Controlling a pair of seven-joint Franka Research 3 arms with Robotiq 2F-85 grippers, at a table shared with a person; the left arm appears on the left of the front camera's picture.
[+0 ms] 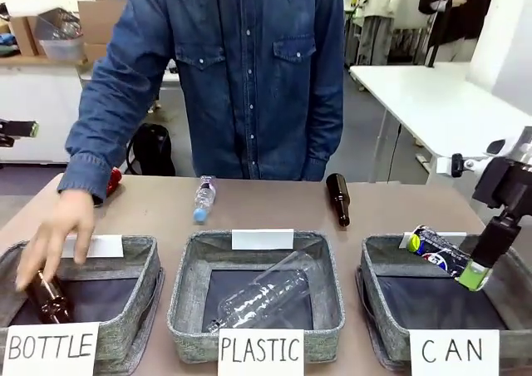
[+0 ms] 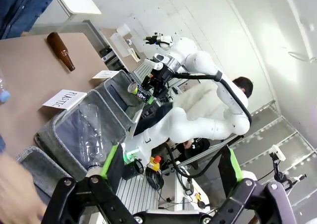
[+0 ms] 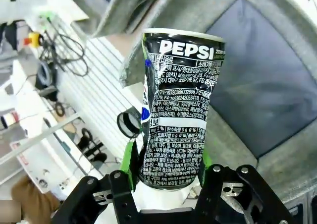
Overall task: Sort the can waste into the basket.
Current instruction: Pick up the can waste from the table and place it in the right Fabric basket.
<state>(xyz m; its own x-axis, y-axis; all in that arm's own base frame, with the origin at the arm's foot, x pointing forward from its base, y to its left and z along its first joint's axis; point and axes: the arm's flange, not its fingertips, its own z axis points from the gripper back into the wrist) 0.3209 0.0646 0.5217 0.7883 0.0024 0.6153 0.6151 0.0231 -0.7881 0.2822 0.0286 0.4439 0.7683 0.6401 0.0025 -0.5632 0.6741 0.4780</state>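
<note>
While the left tool (image 2: pixel 172 160) stands with its two green-tipped fingers spread wide and nothing between them, a person's hand (image 1: pixel 54 235) at the lower left of the front view reaches down into the BOTTLE basket (image 1: pixel 143 297). Its fingers are on a brown bottle (image 1: pixel 50 299) inside that basket. Just above, at the left of the bench (image 1: pixel 274 214), a red can (image 1: pixel 113 180) is partly hidden behind the person's denim sleeve. Toward the middle, a small plastic bottle (image 1: pixel 204 199) with a blue cap lies on the bench beyond the PLASTIC basket (image 1: pixel 189 309), which holds a large clear bottle (image 1: pixel 266 297) lying slantwise. Right of centre a second brown bottle (image 1: pixel 337 199) lies on the bench. At the lower right sits the CAN basket (image 1: pixel 374 301), its dark bottom showing. The black can (image 1: pixel 438 251) hangs tilted in the air over that basket's far rim. Its base is clamped between the green pads of the right tool (image 1: pixel 475 274), which comes in from the right edge. In the right wrist view the dented can rises up the middle of the frame with white PEPSI lettering near its top, and the basket's dark bottom lies beyond it at the upper right.
</note>
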